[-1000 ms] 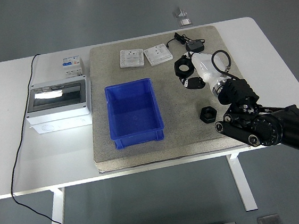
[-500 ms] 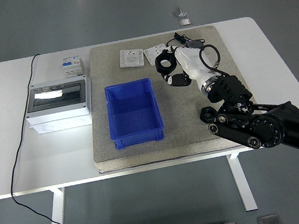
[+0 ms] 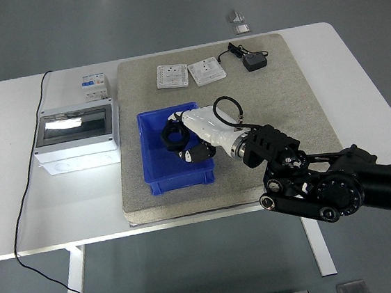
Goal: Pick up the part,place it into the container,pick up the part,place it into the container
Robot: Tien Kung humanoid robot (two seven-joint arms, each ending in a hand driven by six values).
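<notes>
A blue container point(image 3: 157, 166) sits on the left half of the grey mat point(image 3: 275, 103). My right hand point(image 3: 181, 142), white with dark fingertips, reaches in from the lower right and hangs over the container's right half. Its fingers are curled around a black ring-shaped part point(image 3: 173, 135), held just above or inside the container's opening. My black forearm point(image 3: 325, 185) crosses the mat's lower right corner and covers that patch of mat. A small part of the left arm appears at the bottom left edge of the head view.
A grey junction box with a clear lid point(image 3: 75, 137) stands left of the mat, a small breaker point(image 3: 94, 84) behind it. Two white switch plates point(image 3: 173, 75) point(image 3: 207, 70) and a black adapter point(image 3: 254, 61) lie along the mat's far edge. A black cable point(image 3: 28, 185) runs off the table's left side.
My right hand carried the black ring from the mat's right side leftward to over the blue container. The black nut seen a second ago on the mat is now covered by my arm.
</notes>
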